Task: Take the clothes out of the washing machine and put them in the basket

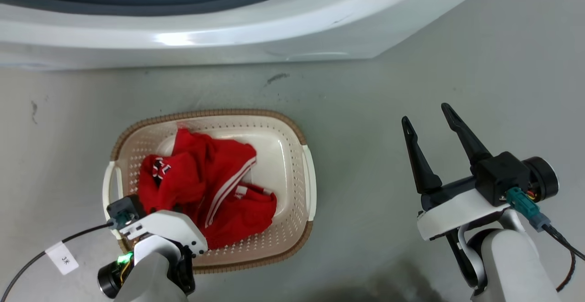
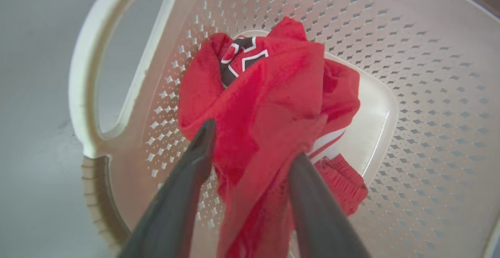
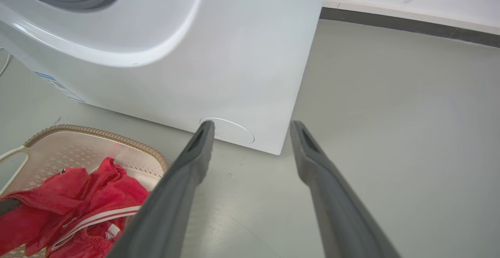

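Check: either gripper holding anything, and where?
Nothing clamped. Left gripper open, red clothes loose between its fingers in the basket; right gripper open, empty.

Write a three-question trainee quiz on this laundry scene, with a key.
1. True or false: the clothes lie in the basket.
2. The right gripper is: A) shut on fabric; B) open, over the floor; C) inside the drum.
3. Fill in: red fabric lies between the fingers of the ____ gripper.
Key: 1 true; 2 B; 3 left, the left gripper.
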`<state>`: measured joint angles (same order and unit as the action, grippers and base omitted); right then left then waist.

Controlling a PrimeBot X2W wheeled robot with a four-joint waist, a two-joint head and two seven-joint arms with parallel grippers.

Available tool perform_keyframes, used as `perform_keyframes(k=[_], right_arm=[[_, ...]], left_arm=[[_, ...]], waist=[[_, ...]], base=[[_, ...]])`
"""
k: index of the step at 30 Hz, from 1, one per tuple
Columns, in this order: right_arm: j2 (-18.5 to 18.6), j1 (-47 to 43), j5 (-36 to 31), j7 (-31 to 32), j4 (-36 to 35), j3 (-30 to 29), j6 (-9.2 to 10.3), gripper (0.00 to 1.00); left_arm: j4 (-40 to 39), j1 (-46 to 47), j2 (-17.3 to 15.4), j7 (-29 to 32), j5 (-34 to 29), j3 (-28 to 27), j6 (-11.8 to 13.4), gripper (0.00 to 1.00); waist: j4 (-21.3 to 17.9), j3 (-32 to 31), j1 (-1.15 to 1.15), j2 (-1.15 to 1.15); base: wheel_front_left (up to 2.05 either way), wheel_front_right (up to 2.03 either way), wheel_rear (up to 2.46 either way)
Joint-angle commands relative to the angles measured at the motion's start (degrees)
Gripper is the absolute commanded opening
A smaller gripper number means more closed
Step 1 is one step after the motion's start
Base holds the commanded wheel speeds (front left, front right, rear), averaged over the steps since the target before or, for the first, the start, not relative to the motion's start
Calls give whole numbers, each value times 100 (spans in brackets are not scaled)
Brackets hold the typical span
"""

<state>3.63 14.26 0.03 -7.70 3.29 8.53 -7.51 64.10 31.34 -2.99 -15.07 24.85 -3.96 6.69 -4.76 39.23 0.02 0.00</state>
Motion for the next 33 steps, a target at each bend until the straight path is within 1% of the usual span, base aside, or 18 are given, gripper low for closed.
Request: perform_keyframes(k=[1,4,11,16,20,23,27,30,33], right_arm=[[5,67,16,-40,27,-16,4,100],[-28,-13,31,-92,189,-9,4,100],[-71,-307,97,-222,597,-79,4,100],[-79,-579,144,-194,707,-187,4,100],[-80,-809,161,-135,674,-263,4,100],[-80,-961,129,-93,604,-353,4,100],[-80,-1154,108,-43,454,-490,4,100],[-81,-1265,107,-2,315,-554,4,100],[-80,-1359,103,41,188,-579,4,100]], left_arm=[[-24,-100,4,-14,-10,-18,-14,100],[-128,-335,4,-14,-65,-107,-105,100],[-506,-1035,11,-14,-328,-176,-366,100],[-1182,-1453,11,-14,-554,-155,-547,100],[-1886,-1746,13,-14,-611,25,-623,100],[-2517,-1945,13,-14,-625,195,-617,100],[-3474,-2154,12,-14,-751,428,-536,100],[-4120,-2259,11,-14,-987,573,-458,100],[-4647,-2337,12,-14,-1289,652,-438,100]], waist=[[-3,-182,-2,0],[-18,-587,-2,0],[-46,-1867,-2,0],[-8,-2600,-2,0],[38,-3047,-2,0],[72,-3304,-2,0],[108,-3598,-2,0],[120,-3752,-2,0],[113,-3873,-2,0]], base=[[0,0,0],[0,0,0],[0,0,0],[0,0,0],[0,0,0],[0,0,0],[0,0,0],[0,0,0],[0,0,0]])
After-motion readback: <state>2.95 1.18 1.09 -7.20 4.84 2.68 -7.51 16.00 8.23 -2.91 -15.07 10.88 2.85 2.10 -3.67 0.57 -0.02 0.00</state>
